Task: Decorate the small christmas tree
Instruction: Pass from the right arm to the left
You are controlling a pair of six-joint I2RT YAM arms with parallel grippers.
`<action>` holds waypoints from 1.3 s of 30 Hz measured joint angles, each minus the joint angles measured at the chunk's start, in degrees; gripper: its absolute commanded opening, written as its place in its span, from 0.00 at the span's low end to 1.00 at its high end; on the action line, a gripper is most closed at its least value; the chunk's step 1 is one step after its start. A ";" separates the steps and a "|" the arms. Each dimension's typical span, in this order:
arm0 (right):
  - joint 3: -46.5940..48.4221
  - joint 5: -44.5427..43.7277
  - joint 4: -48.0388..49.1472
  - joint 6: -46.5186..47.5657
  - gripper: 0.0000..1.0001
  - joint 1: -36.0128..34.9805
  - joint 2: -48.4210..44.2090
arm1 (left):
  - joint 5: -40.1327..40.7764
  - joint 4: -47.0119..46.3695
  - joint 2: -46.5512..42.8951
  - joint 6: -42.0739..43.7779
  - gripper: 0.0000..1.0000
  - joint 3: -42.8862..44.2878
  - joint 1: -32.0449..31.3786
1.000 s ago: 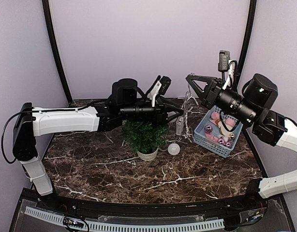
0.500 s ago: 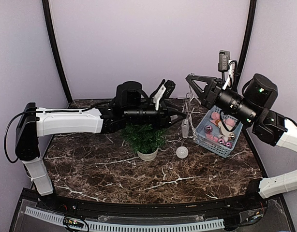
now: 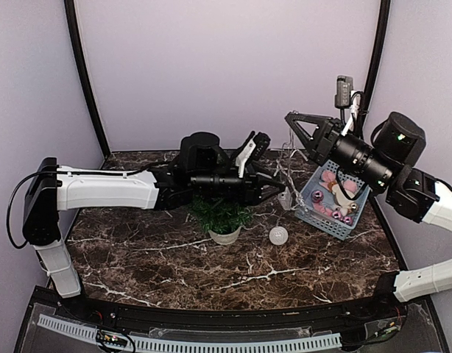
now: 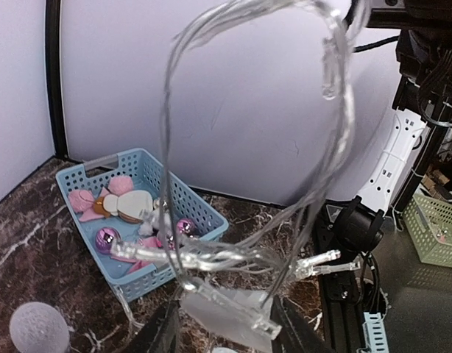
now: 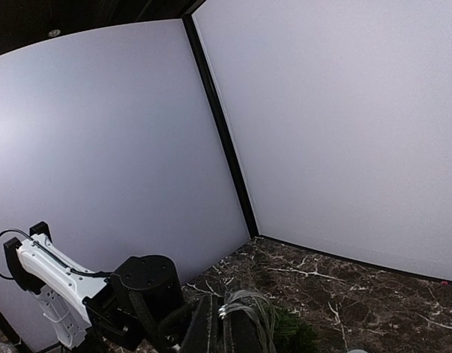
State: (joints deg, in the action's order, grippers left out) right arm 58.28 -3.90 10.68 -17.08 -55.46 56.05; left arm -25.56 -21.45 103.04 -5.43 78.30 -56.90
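Left gripper (image 3: 276,189) looks open around the light string's (image 4: 211,254) clear box; right gripper (image 3: 291,120) pinches its wires higher up. I see the tree (image 3: 220,213) standing under the left arm (image 3: 101,187), ball (image 3: 278,235) beside it, basket (image 3: 325,219) further right.

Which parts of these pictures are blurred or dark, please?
Left wrist view: the clear plastic string of lights loops close to the lens and looks soft, while the blue plastic basket is sharp. Right wrist view: the right end effector lies in dark shade. Top view: light is even.
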 measured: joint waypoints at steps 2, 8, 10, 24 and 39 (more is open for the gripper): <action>0.00 -0.13 0.02 -0.07 0.00 0.00 -0.20 | 0.11 -0.28 0.00 -0.37 0.52 -0.92 -0.13; -0.02 -0.26 0.09 -0.20 0.00 0.00 -0.63 | 0.66 -1.14 -0.09 -1.68 0.71 -2.36 -0.85; -0.02 -0.42 0.07 -0.22 0.00 0.00 -0.79 | 0.96 -1.57 -0.28 -2.08 0.75 -2.78 -1.42; -0.02 -0.42 0.07 -1.01 0.00 0.00 -1.44 | 9.51 -4.22 -0.85 -2.84 0.51 -3.69 -2.45; -0.46 -0.63 0.46 -1.01 0.00 0.00 -1.66 | 10.34 -5.51 -2.03 -2.80 0.46 -5.09 -2.51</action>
State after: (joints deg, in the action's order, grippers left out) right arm 57.82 -4.54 11.14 -18.09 -55.46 54.39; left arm -15.22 -26.96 101.01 -8.23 73.21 -59.42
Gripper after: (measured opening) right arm 0.022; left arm 0.414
